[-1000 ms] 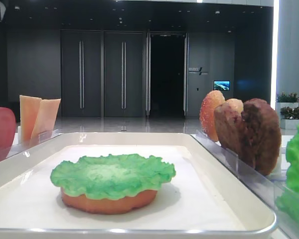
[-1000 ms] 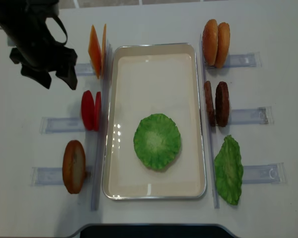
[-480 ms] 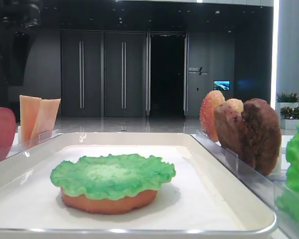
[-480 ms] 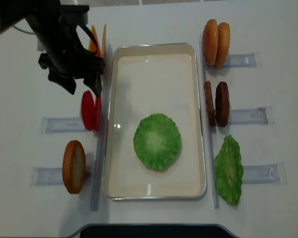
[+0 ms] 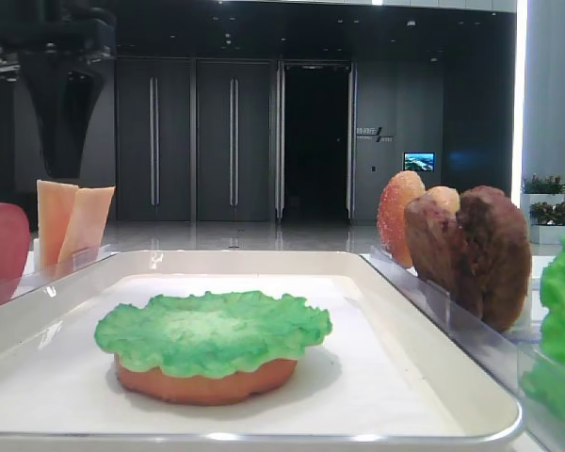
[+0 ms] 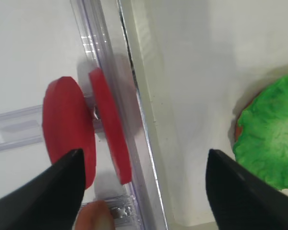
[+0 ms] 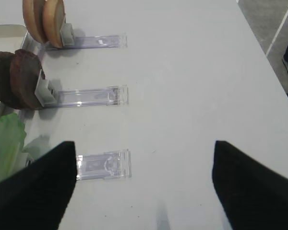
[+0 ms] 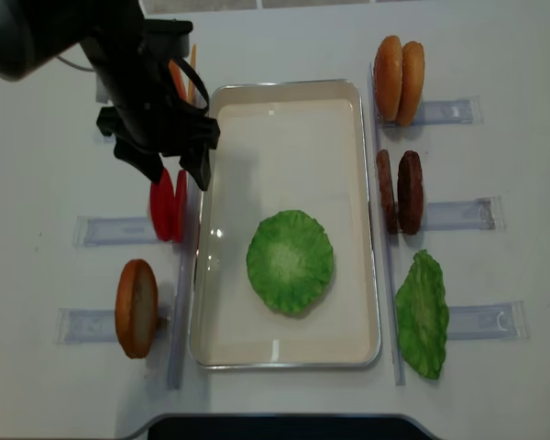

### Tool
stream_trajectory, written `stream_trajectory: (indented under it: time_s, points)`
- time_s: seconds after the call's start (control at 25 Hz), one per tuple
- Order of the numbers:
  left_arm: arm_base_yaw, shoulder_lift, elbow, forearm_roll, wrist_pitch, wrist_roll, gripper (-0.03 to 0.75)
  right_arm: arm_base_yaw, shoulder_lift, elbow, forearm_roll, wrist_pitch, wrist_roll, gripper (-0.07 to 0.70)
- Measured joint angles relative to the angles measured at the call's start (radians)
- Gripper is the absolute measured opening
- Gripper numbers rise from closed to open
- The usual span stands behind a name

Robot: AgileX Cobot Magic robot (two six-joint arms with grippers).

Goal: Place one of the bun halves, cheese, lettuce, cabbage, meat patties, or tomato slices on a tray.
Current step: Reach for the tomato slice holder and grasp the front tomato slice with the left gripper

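A white tray (image 8: 284, 137) holds a bun half (image 5: 207, 384) with a green lettuce leaf (image 8: 290, 262) lying on top of it. Two red tomato slices (image 8: 170, 203) stand on edge in a clear holder just left of the tray. My left gripper (image 8: 176, 172) hovers open above their far end and the tray's left rim. In the left wrist view the tomato slices (image 6: 67, 124) lie by the left finger, and the left gripper (image 6: 145, 158) holds nothing. My right gripper (image 7: 144, 148) is open and empty over bare table.
Cheese slices (image 5: 71, 221) stand at the back left, partly behind the left arm (image 8: 119, 55). A bun half (image 8: 136, 307) stands front left. Right of the tray are two bun halves (image 8: 399, 78), two meat patties (image 8: 399, 191) and a lettuce leaf (image 8: 422, 313) in clear holders.
My left gripper has travelled from the far left toward the tray and now hangs over the tomato slices, still open. Nothing on the tray has moved.
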Motion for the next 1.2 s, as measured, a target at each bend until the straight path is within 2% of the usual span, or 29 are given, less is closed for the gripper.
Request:
stream_trajectory:
  time_s: [0.64,0.88,1.2]
  points:
    - [-0.015,0.032,0.0,0.043,-0.001,-0.036,0.591,0.0,0.0,0.0,0.0,0.0,0.0,0.577]
    - [-0.015,0.077,0.0,0.043,-0.031,-0.037,0.591,0.0,0.0,0.0,0.0,0.0,0.0,0.577]
    - [-0.015,0.103,0.0,0.043,-0.031,-0.037,0.578,0.0,0.0,0.0,0.0,0.0,0.0,0.577]
